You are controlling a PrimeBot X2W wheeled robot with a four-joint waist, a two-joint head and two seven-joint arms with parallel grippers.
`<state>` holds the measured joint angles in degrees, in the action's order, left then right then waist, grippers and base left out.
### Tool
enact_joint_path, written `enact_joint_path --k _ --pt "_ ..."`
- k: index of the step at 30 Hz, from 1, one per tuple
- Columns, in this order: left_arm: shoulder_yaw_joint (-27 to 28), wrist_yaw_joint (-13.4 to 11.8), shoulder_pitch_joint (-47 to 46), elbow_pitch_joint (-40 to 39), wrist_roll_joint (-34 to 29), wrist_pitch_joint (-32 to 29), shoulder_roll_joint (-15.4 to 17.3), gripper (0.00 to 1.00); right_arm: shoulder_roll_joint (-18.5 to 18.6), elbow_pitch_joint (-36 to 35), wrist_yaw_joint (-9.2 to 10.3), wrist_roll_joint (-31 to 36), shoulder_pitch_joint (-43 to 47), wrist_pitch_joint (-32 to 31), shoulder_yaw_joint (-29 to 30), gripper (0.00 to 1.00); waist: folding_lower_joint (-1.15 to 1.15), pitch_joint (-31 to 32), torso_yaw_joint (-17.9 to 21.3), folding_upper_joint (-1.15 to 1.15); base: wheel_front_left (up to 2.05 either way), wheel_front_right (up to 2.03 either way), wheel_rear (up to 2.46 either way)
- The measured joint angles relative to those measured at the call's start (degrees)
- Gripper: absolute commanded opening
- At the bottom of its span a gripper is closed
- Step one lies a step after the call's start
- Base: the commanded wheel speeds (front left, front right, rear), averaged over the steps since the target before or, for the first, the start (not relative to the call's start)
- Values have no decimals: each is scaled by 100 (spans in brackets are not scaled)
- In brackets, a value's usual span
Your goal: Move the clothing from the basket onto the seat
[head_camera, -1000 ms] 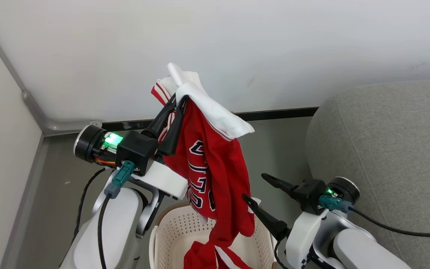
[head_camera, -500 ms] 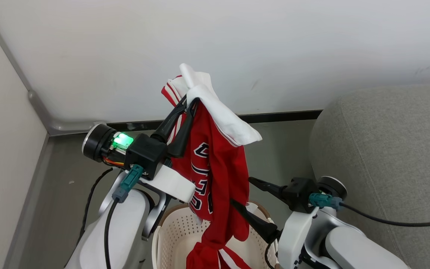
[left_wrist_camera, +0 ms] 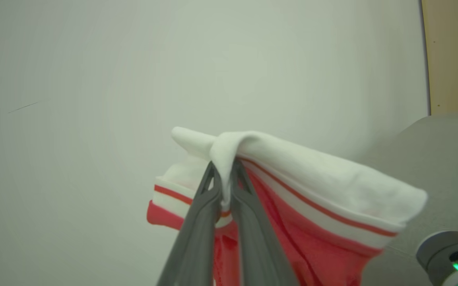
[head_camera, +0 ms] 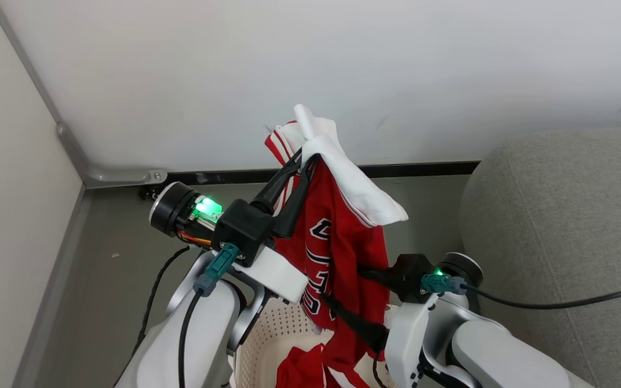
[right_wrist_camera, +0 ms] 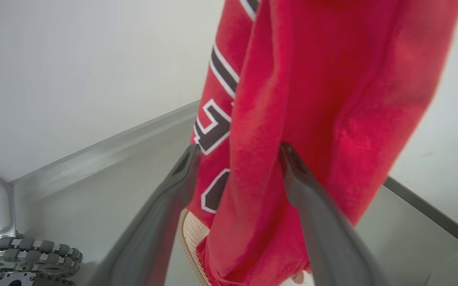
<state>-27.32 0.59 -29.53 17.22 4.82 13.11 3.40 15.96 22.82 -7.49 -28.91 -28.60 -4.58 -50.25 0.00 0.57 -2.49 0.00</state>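
Observation:
My left gripper (head_camera: 305, 156) is raised high and shut on the white hem of the clothing (head_camera: 343, 248), a red jersey with dark white-edged lettering that hangs down from it. In the left wrist view the left gripper (left_wrist_camera: 225, 171) pinches the white fold of the clothing (left_wrist_camera: 312, 186). The jersey's lower end reaches into the basket (head_camera: 283, 337), where more red and white cloth (head_camera: 299, 369) lies. My right gripper (head_camera: 343, 283) is open and straddles the hanging jersey (right_wrist_camera: 312, 99); its fingers (right_wrist_camera: 189, 155) stand on either side of the cloth. The seat (head_camera: 558, 215) is at the right.
A white wall stands close behind, with a black baseboard (head_camera: 429, 168) and a metal corner strip (head_camera: 116, 175) on the grey floor. A black cable (head_camera: 558, 302) runs from my right wrist over the seat. A robot wheel (right_wrist_camera: 14, 254) shows low on the left.
The head camera has shifted. My right gripper has moved left toward the hanging jersey, and its open fingers now stand on either side of the cloth. The left gripper still holds the hem.

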Motion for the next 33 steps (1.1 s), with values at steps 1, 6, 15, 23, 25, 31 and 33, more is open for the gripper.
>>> enact_joint_path --k 1,6,15,23,25,31,33 --pt "-22 1 -2 0 0 -3 -2 0 -8 35 0 1 -12 0 -40 100 0 -1 -16 0 0 0 0" --pt "-134 48 -5 -18 4 -52 -15 0 -69 322 0 16 -171 16 -225 100 0 -9 -92 0 0 0 0" --pt "-196 97 -8 -20 103 -131 -26 0 -148 713 0 79 -361 326 -444 0 0 -6 -177 0 0 0 0" --pt "-73 34 -6 165 207 -209 -29 0 -214 892 0 70 -459 672 -655 0 0 7 -127 0 0 0 0" --pt "4 -2 -4 280 212 -238 -16 0 -205 895 0 44 -459 732 -736 0 0 10 -100 0 0 0 0" --pt "253 -110 93 694 371 -316 100 0 -146 834 0 -229 -448 1071 -708 0 0 27 29 0 0 0 0" --pt "297 -116 165 811 410 -354 147 0 -114 771 0 -330 -431 1178 -612 0 0 32 74 0 0 0 0"
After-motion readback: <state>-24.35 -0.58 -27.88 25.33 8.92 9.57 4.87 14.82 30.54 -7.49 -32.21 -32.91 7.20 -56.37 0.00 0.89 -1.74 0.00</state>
